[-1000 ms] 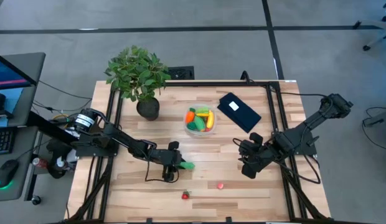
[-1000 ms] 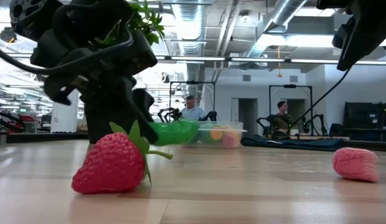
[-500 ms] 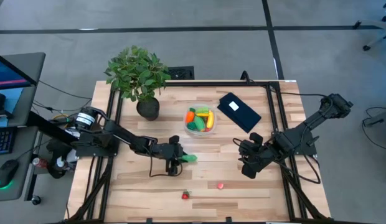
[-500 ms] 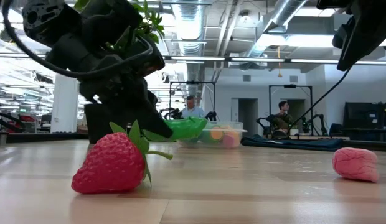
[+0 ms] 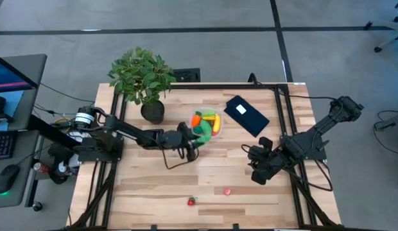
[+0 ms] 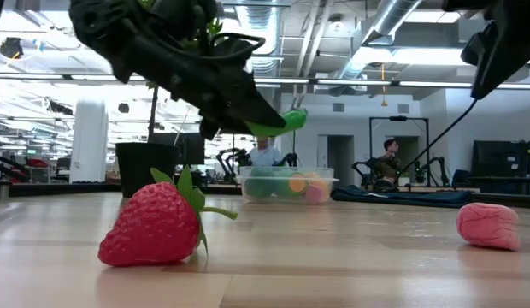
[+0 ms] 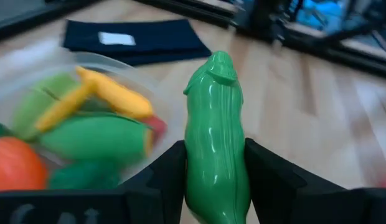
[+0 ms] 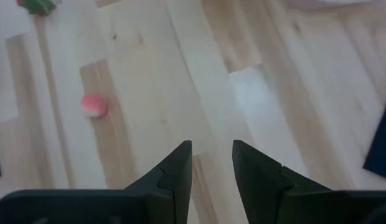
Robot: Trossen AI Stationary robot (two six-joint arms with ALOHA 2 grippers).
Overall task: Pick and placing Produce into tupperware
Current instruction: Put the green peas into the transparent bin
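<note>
Pale wooden planks are forming the table point(image 5: 141, 186), which is sitting on a grey floor, with a monitor and keyboard showing at the far left edge in the high view. Toward the back left of the table a leafy potted plant point(image 5: 143, 80) is standing upright in its dark pot.

Reaching in from the left, the left gripper point(image 5: 194, 138) is hovering above the table just beside the near-left rim of the tupperware point(image 5: 207, 124). Its fingers point(image 7: 165, 177) are clamping the sides of a green cucumber-like piece point(image 7: 216, 134), which is pointing forward out of the jaws; in the low view that piece point(image 6: 280, 121) is hanging higher than the container's rim point(image 6: 286, 184). Inside the clear tupperware an orange piece point(image 5: 196, 119), a yellow banana point(image 7: 115, 93) and more green pieces point(image 7: 96, 137) are lying together.

Near the front edge of the table a red strawberry point(image 5: 191, 202) with green leaves is lying on the wood, and slightly to its right a small pink piece point(image 5: 228, 191) is resting, well apart from the container.

Behind and to the right of the tupperware, a flat black rectangle with a white label point(image 5: 246, 115) is lying at an angle.

On the right side, the right gripper point(image 5: 258, 171) is waiting above bare wood, its fingers point(image 8: 174, 171) standing a little apart and gripping nothing.

In the low view, two people are sitting far back in the room beyond the table.
</note>
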